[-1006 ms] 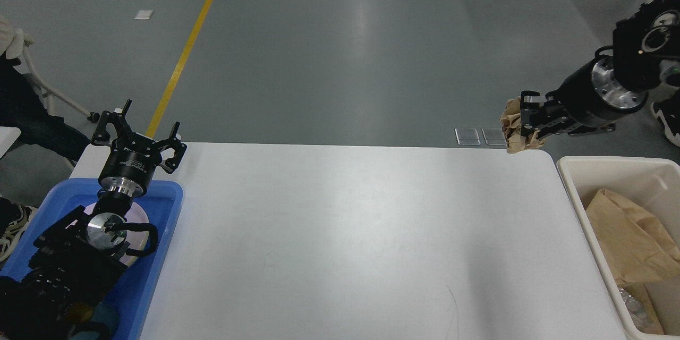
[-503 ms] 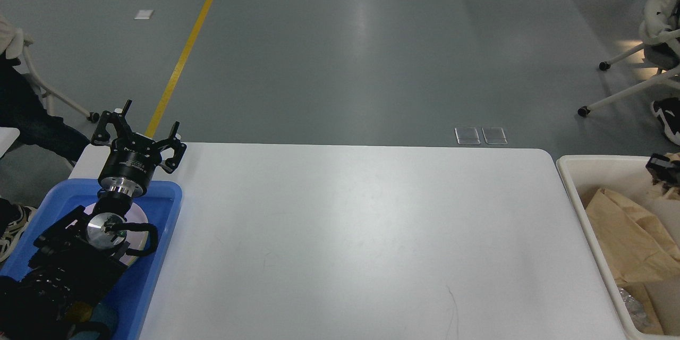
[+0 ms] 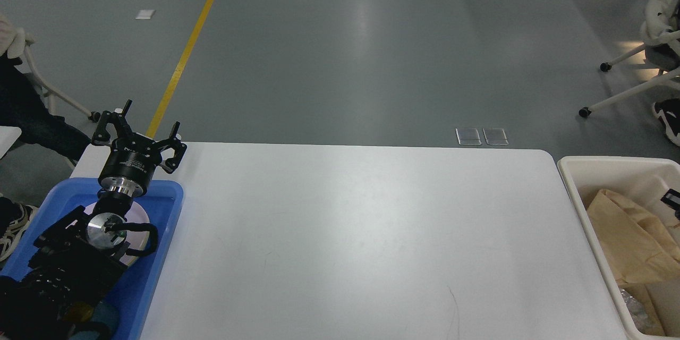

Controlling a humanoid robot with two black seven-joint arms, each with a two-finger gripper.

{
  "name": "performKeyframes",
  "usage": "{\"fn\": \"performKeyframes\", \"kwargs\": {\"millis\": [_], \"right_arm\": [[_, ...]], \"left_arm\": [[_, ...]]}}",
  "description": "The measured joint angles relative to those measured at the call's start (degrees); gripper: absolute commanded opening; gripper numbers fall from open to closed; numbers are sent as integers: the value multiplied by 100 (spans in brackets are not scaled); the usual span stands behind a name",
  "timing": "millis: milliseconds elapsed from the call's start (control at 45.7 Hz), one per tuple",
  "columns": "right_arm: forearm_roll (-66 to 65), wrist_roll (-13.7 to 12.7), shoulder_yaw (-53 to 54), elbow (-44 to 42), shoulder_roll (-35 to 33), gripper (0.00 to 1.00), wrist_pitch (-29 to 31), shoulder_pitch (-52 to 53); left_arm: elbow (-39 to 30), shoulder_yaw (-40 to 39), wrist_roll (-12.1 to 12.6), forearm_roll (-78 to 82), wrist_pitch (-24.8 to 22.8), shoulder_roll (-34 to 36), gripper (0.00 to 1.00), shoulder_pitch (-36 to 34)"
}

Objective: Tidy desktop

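Left end effector (image 3: 139, 128) gapes empty above the tray (image 3: 164, 207), off the bare tabletop (image 3: 361, 234); right end effector's (image 3: 672, 199) state: cannot tell.

A large white rectangular desktop (image 3: 361, 234) with rounded corners and a smooth matte surface is shown spanning the lower part of the head view. A blue plastic tray (image 3: 159, 255) is seen resting on the desktop at its left end, its near end cut off by the picture's lower edge. A thin dark hairline mark (image 3: 454, 305) is visible on the desktop near its front edge, well apart from the tray.
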Motion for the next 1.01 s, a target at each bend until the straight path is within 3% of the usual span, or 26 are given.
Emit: {"fn": "performKeyframes", "kwargs": {"millis": [219,394,481,656,765,875,1006], "right_arm": [[17,12,698,-50,28,100,-12,-57],[9,253,2395,-75,75,100,-30,-14],[6,840,3352,-72,192,100,-30,5],[6,2980,4926,7,401,100,-19,-158],[12,4081,5706,39,597,100,1,-258],[15,4704,6670,234,795,100,32,-416],[15,4876,7508,900,851,100,55,-737]], "left_arm": [[0,0,0,0,0,0,97,0],[0,0,0,0,0,0,97,0],[0,0,0,0,0,0,97,0],[0,0,0,0,0,0,97,0],[0,0,0,0,0,0,97,0],[0,0,0,0,0,0,97,0],[0,0,0,0,0,0,97,0]]}}
